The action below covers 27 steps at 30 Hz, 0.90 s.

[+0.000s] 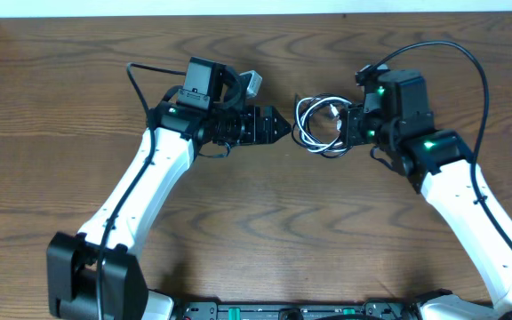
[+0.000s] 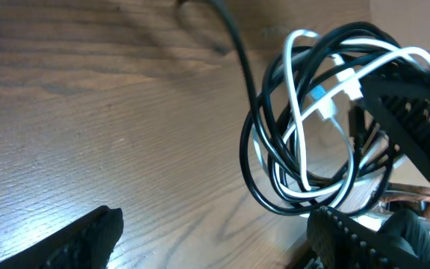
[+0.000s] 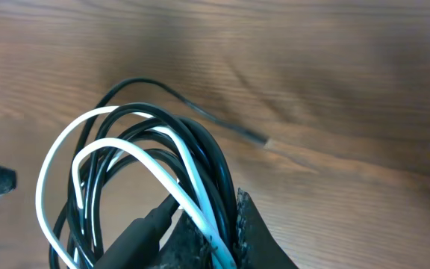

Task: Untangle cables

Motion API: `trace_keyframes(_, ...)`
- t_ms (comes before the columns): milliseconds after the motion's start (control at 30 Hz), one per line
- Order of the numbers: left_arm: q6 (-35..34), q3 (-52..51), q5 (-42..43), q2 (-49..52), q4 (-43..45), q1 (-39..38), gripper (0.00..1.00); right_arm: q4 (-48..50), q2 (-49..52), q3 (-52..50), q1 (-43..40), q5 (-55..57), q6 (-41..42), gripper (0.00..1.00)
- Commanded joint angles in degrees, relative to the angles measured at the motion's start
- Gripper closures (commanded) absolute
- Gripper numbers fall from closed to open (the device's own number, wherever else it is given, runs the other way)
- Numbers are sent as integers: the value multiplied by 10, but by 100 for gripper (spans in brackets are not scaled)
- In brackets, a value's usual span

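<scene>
The cables point(image 1: 318, 124), one black and one white, hang tangled in a small coil above the table, just right of its middle. My right gripper point(image 1: 346, 124) is shut on the coil's right side. In the right wrist view both the white cord point(image 3: 73, 149) and the black cord point(image 3: 200, 142) run into its closed fingertips point(image 3: 237, 224). A loose black end point(image 3: 230, 127) sticks out above the wood. My left gripper point(image 1: 284, 127) sits just left of the coil, open. In the left wrist view its fingers point(image 2: 88, 235) stand wide apart with bare wood between them and the coil point(image 2: 312, 112) ahead at the right.
The wooden table point(image 1: 60, 107) ends at a white strip along the far edge point(image 1: 256, 7). A thick black arm wire point(image 1: 469, 53) loops above my right wrist. A small grey piece point(image 1: 252, 83) sits behind my left wrist.
</scene>
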Motion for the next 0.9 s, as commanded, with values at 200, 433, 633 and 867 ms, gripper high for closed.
trace_keyframes(200, -68, 6, -5, 54, 55, -16, 16, -19, 0, 4, 59, 179, 29, 99)
trace_keyframes(433, -109, 6, -27, 93, 90, -35, 15, -30, 0, 4, 63, 186, 29, 99)
trace_keyframes(633, -141, 6, -23, 110, 134, -38, 16, -36, 0, 4, 63, 186, 29, 99)
trace_keyframes(867, -112, 6, 61, 106, 204, -38, 20, -45, 1, 3, 63, 186, 29, 99)
